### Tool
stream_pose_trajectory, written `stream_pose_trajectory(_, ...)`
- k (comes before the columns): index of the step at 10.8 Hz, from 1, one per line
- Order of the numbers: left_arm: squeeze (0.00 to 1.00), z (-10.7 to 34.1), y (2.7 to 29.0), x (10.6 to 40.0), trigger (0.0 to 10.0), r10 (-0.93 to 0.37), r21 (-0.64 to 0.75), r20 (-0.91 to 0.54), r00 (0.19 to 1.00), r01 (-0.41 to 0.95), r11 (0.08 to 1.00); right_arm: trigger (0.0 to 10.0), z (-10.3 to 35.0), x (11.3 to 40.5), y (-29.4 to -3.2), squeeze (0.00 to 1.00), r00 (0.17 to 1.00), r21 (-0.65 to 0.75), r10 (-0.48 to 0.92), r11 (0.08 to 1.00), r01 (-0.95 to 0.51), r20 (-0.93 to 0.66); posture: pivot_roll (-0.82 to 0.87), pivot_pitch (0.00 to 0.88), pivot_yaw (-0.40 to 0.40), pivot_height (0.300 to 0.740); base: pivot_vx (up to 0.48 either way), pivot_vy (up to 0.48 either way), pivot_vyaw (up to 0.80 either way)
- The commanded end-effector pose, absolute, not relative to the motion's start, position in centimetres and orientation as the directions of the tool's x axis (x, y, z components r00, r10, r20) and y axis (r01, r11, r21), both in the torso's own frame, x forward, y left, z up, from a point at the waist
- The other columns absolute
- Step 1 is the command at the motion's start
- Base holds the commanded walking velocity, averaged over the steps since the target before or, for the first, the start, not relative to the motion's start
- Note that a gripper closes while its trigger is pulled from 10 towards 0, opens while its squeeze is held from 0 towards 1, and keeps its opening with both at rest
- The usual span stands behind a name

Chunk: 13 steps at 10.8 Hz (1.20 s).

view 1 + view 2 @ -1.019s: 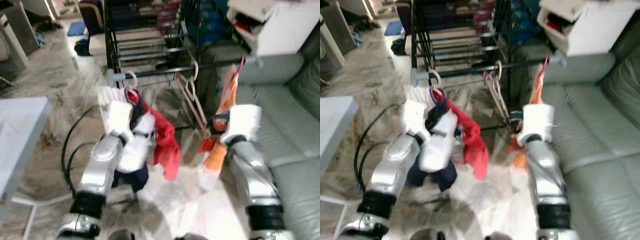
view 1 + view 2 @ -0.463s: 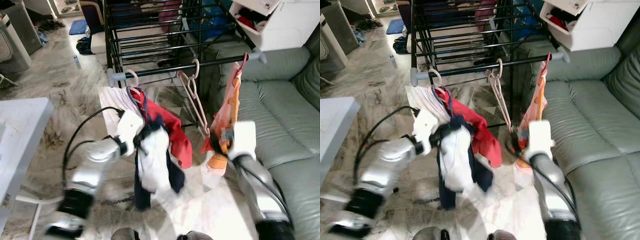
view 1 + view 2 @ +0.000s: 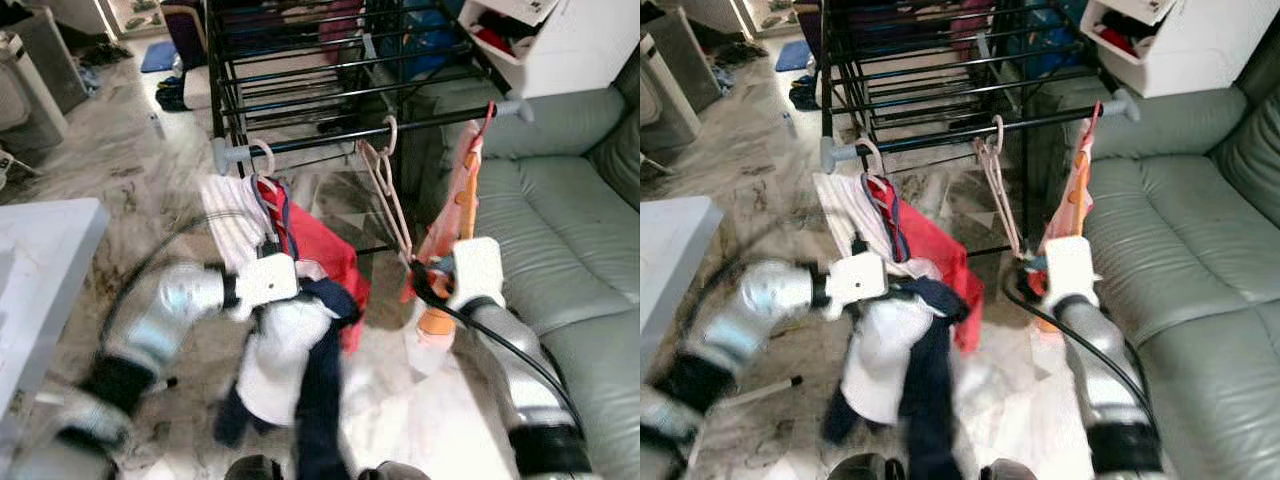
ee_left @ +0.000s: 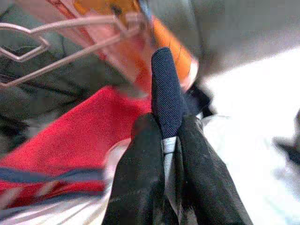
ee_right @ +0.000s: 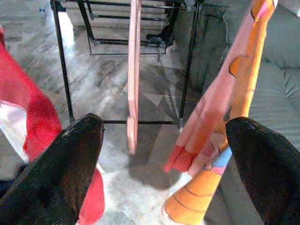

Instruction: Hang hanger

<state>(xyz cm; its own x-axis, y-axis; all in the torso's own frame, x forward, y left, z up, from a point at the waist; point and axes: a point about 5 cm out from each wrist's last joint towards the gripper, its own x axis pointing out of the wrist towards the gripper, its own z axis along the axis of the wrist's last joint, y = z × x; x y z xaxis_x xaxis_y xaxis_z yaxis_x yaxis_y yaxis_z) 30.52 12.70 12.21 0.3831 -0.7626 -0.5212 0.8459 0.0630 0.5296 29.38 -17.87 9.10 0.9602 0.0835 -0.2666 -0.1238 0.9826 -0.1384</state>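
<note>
A: Where's the hanger?
B: The pink hanger [image 3: 385, 190] hangs on the rack's rail [image 3: 330, 140]; right gripper [image 5: 164, 154], fingers wide apart, sits at its five o'clock.
A: Left?
B: Left gripper [image 4: 164, 140] pinches a navy-and-white garment [image 3: 295, 370].

Marbled floor [image 3: 130, 190]; grey-green leather sofa [image 3: 580, 240] on right; pale table [image 3: 35, 270] on left.

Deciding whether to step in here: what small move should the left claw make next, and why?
Probably lift. The left claw is shut on the navy-and-white garment, which sags well below the rack's front bar, where clothes already hang.
</note>
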Motion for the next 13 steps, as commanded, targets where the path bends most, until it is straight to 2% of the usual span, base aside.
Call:
stream_pose_trajectory(1,0.0,12.5,13.3,30.7,10.0,-0.73,0.567,-0.564,0.385,0.824,-0.003,10.0,9.3,29.8,-17.2,0.0,0.956,-0.147,0.094,0.979,-0.139,-0.278,-0.09,0.053,0.055,0.74,0.0,0.0,0.0)
stream_pose_trajectory(2,0.0,13.3,13.4,31.3,10.0,-0.719,0.62,-0.553,0.42,0.785,-0.019,10.0,9.5,30.2,-16.6,0.0,0.958,-0.148,0.11,0.977,-0.153,-0.266,-0.09,0.052,0.058,0.74,0.0,0.0,0.0)
stream_pose_trajectory(3,0.0,14.0,13.2,32.6,10.0,-0.715,0.671,-0.461,0.525,0.734,0.107,10.0,8.9,30.1,-16.7,0.0,0.954,-0.152,0.094,0.978,-0.142,-0.283,-0.08,0.037,0.058,0.74,0.0,0.0,0.0)
stream_pose_trajectory(4,0.0,16.0,13.0,34.9,10.0,-0.665,0.723,-0.239,0.707,0.587,0.364,10.0,8.3,29.9,-17.2,0.0,0.952,-0.164,0.058,0.98,-0.112,-0.302,-0.08,0.028,0.059,0.74,0.0,0.0,0.0)
stream_pose_trajectory(5,0.0,16.5,12.6,35.1,10.0,-0.671,0.635,-0.159,0.724,0.596,0.491,10.0,8.1,29.8,-17.6,0.0,0.952,-0.166,0.034,0.982,-0.088,-0.304,-0.09,0.023,0.057,0.74,0.0,0.0,0.0)
stream_pose_trajectory(6,0.0,15.1,11.8,33.8,10.0,-0.736,0.582,-0.205,0.646,0.684,0.439,10.0,7.9,29.8,-18.4,0.0,0.952,-0.167,-0.011,0.985,-0.042,-0.306,-0.09,0.018,0.059,0.74,0.0,0.0,0.0)
stream_pose_trajectory(9,0.0,12.1,12.1,32.8,10.0,-0.709,0.386,-0.205,0.675,0.721,0.575,10.0,8.0,29.9,-19.4,0.0,0.958,-0.109,-0.084,0.992,0.056,-0.273,-0.09,0.021,0.06,0.74,0.0,0.0,0.0)
stream_pose_trajectory(11,0.0,11.9,12.1,32.1,10.0,-0.72,0.366,-0.193,0.667,0.73,0.578,10.0,7.7,29.8,-19.0,0.0,0.957,-0.116,-0.067,0.993,0.036,-0.281,-0.09,0.031,0.052,0.74,0.0,0.426,-0.62)
stream_pose_trajectory(13,0.0,11.9,12.0,32.1,10.0,-0.723,0.366,-0.195,0.663,0.733,0.574,10.0,8.2,30.3,-19.0,0.0,0.966,-0.13,-0.067,0.991,0.035,-0.25,-0.09,0.034,0.055,0.74,0.0,0.48,0.0)
